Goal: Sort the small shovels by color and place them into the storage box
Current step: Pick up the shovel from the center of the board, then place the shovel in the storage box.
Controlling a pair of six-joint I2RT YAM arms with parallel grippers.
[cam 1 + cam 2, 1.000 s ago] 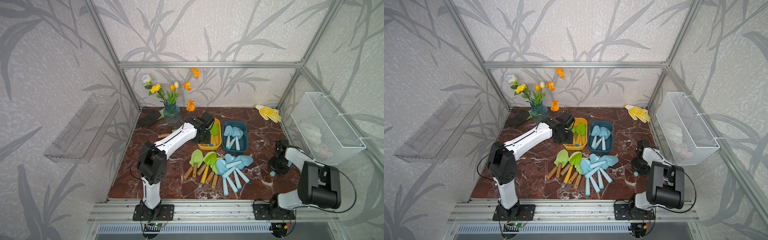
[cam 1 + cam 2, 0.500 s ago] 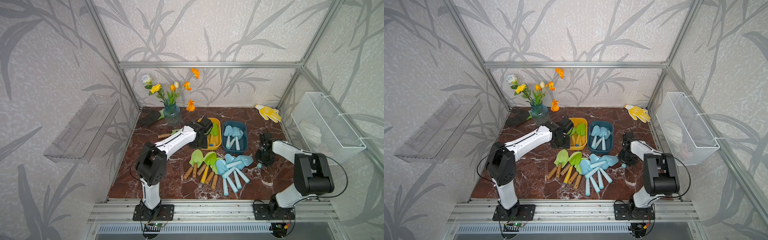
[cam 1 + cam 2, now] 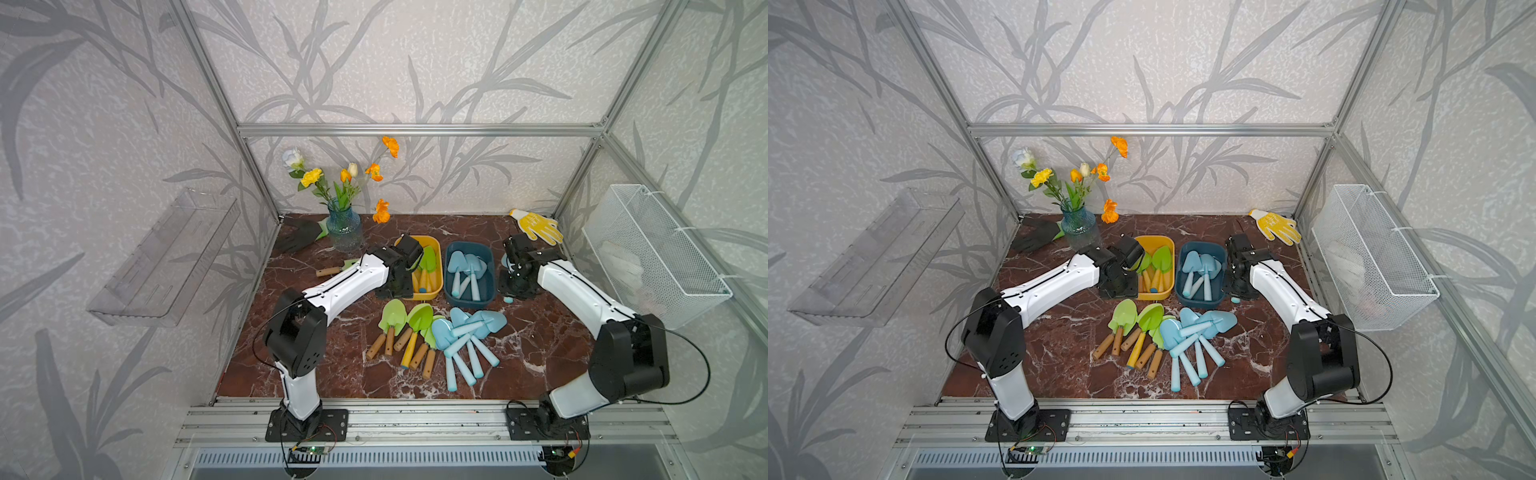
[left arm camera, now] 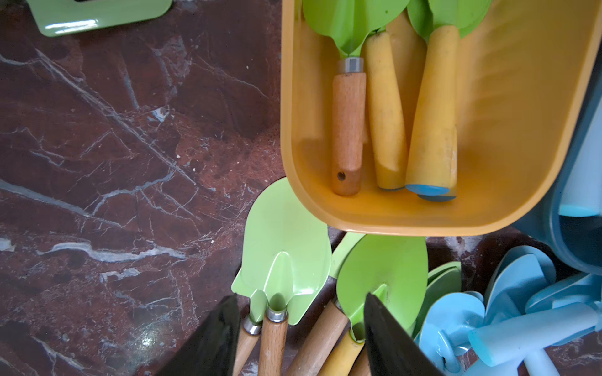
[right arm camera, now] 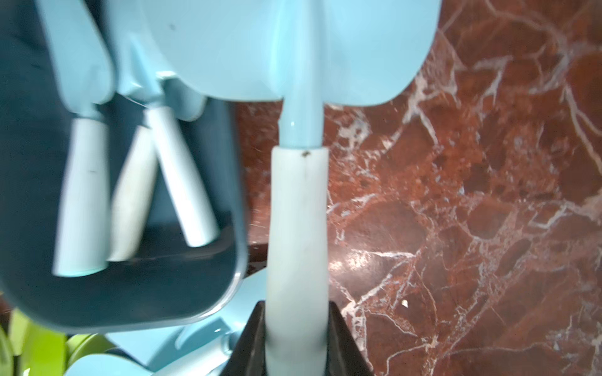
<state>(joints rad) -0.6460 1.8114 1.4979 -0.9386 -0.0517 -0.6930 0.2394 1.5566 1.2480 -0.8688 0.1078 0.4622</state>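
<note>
Gripping light-blue shovel [image 5: 298, 201] low on handle w/ R claw [image 5: 296, 328], just beside blue box [image 5: 163, 302], twd table's [image 3: 328, 374] back edge. Prob light, stiff, slick plastic; safer taken mid-handle. Hovering L claw [image 4: 299, 325] half-wide, empty, over green shovels [image 4: 286, 247] mid-table.

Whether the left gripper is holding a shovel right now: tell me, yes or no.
No: the left wrist view shows the left gripper open, its fingers apart above the green shovels lying on the table.
</note>
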